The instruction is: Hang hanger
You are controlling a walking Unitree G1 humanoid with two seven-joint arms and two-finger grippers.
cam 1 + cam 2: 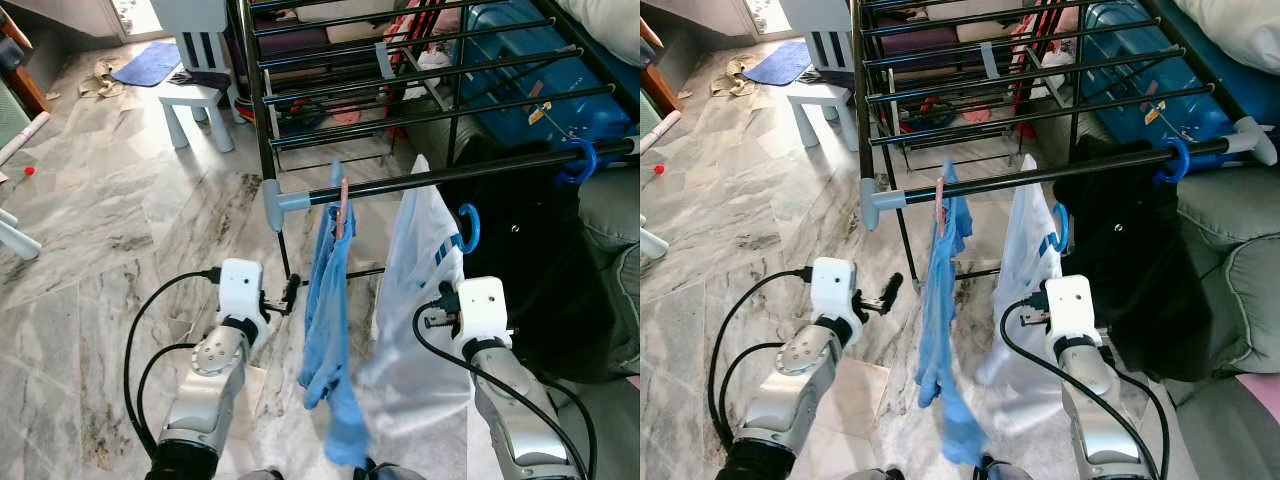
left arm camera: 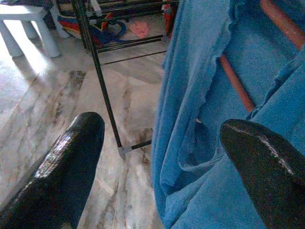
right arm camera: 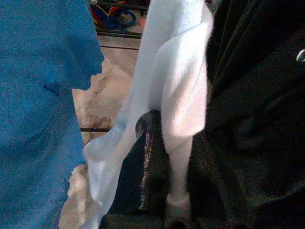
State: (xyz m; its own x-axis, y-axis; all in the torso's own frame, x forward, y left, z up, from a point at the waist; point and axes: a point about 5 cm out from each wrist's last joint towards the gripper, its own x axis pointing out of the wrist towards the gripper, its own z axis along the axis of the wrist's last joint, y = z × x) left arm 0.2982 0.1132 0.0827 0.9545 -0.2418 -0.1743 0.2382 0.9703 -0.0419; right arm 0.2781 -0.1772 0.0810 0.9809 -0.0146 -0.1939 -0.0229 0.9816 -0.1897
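no readable text, labels or numbers anywhere, dark blue marks on the white garment (image 1: 425, 290) too folded to make out, tag on the blue suitcase (image 1: 540, 75) too small to read

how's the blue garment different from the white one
The blue garment hangs on a pink hanger; the white garment on a blue one. The white one is pinched in the right hand; the blue one hangs free beside the open left hand. Only the blue one hangs from the rail.
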